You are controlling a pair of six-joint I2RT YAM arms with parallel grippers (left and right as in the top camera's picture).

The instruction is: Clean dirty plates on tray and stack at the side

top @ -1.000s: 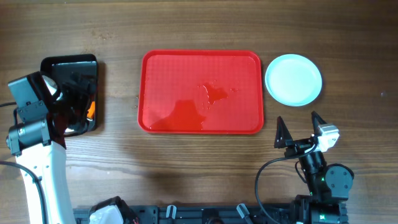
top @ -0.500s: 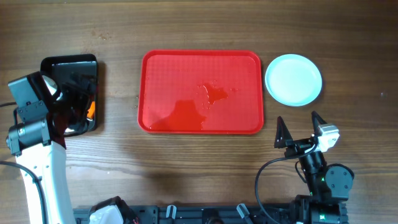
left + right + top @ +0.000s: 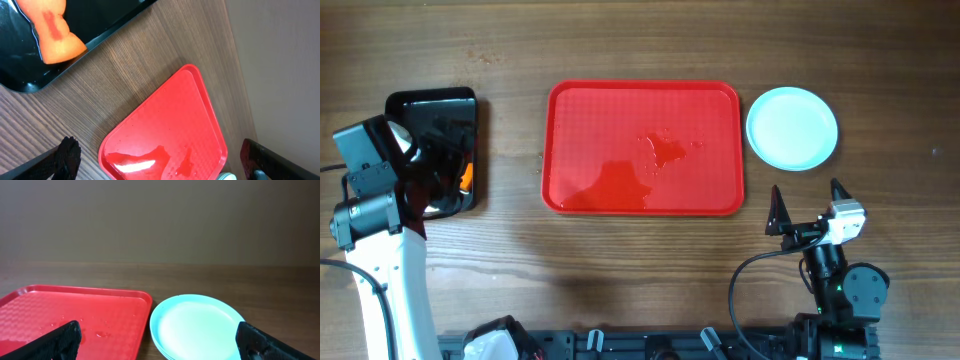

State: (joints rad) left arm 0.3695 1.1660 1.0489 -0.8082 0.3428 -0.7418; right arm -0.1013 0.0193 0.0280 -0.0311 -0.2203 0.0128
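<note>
Plate stack [image 3: 792,128] is sitting on the surface just right of the red tray [image 3: 610,130], which is showing only wet patches. Right hand [image 3: 804,190] is hanging apart, empty, near the stack. Left hand [image 3: 159,155] is also apart, by the black bin [image 3: 430,105]. Looks done, so I'm advising parking clear of the stack. Not seeing any readable writing.
</note>
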